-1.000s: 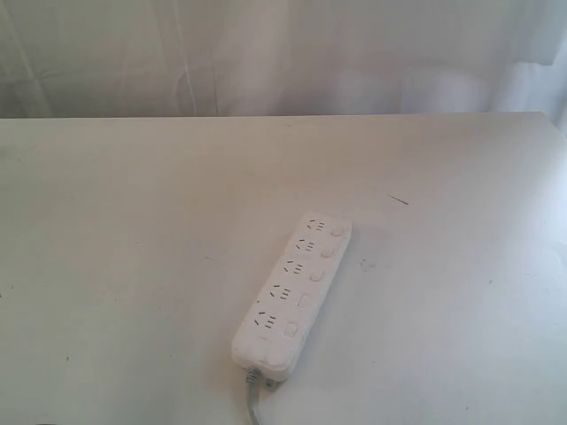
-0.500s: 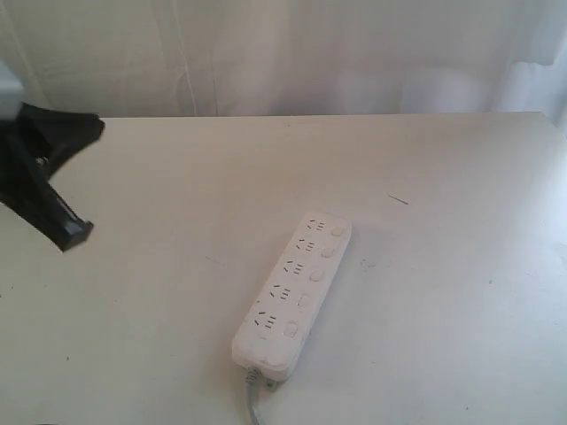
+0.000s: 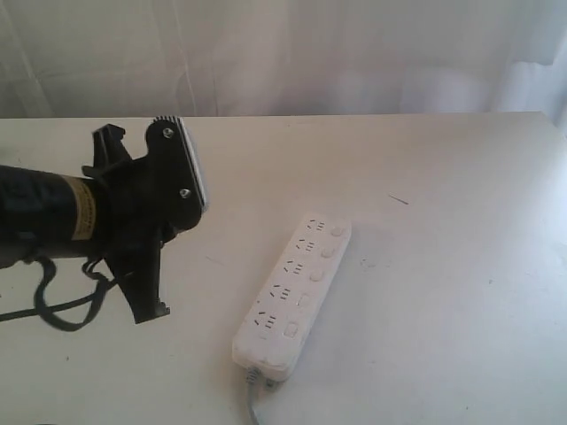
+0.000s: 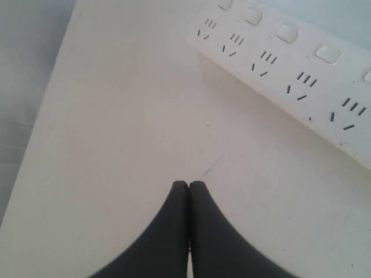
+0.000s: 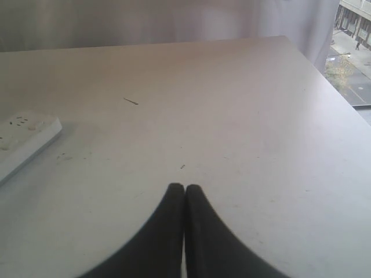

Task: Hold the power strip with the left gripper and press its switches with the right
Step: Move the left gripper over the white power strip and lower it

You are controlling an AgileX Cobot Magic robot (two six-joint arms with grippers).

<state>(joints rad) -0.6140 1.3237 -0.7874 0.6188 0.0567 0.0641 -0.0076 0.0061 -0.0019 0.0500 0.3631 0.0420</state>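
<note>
The white power strip (image 3: 292, 297) lies diagonally on the table, its grey cord (image 3: 252, 398) leaving at the near end. Its switches (image 3: 312, 274) run along its right edge. My left gripper (image 3: 188, 173) hovers to the left of the strip and does not touch it. In the left wrist view its black fingertips press together, so the left gripper (image 4: 189, 184) is shut and empty, with the strip (image 4: 290, 75) and switches (image 4: 287, 33) just ahead. The right gripper (image 5: 184, 186) is shut over bare table, with the strip's end (image 5: 23, 139) off to one side. It is outside the exterior view.
The white table (image 3: 443, 177) ends at a pale curtain behind. The left wrist view shows a table edge (image 4: 52, 98) close to the left gripper. The right wrist view shows the table's far corner (image 5: 324, 69) with a window beyond it.
The left arm came in from the left edge of the exterior view and moved right towards the power strip. The strip has not moved.
</note>
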